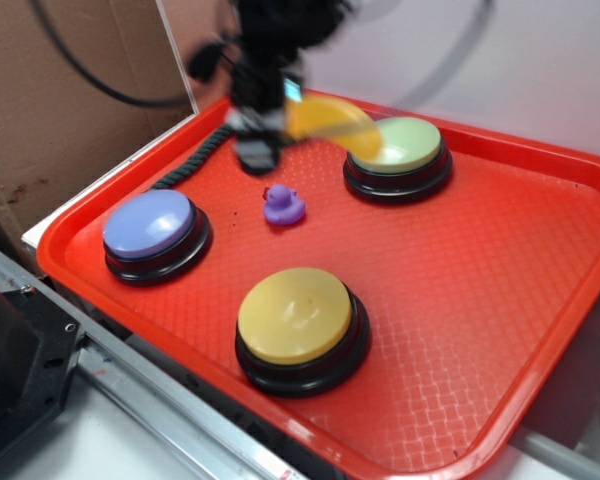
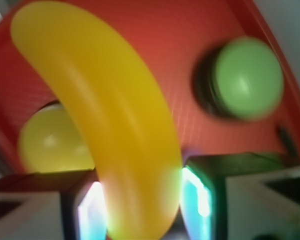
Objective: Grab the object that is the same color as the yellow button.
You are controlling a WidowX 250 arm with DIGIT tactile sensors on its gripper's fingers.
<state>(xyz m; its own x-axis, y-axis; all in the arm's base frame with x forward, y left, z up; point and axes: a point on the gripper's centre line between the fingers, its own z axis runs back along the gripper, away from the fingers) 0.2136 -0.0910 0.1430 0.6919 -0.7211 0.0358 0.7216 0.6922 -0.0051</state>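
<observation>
The yellow toy banana (image 1: 332,122) hangs in the air above the back of the red tray (image 1: 480,300), held at one end by my gripper (image 1: 270,125). From the wrist camera the banana (image 2: 110,115) fills the middle, its lower end pinched between the two pads (image 2: 92,212), so my gripper (image 2: 142,210) is shut on it. The yellow button (image 1: 295,315) stands on its black base near the tray's front edge, and in the wrist view the yellow button (image 2: 50,142) peeks out behind the banana. Both views are motion-blurred.
A pale green button (image 1: 400,145) stands at the back right, right by the banana's free end. A purple-blue button (image 1: 150,225) is at the left. A small purple duck (image 1: 283,205) sits mid-tray. A dark rope (image 1: 195,155) lies along the back-left rim.
</observation>
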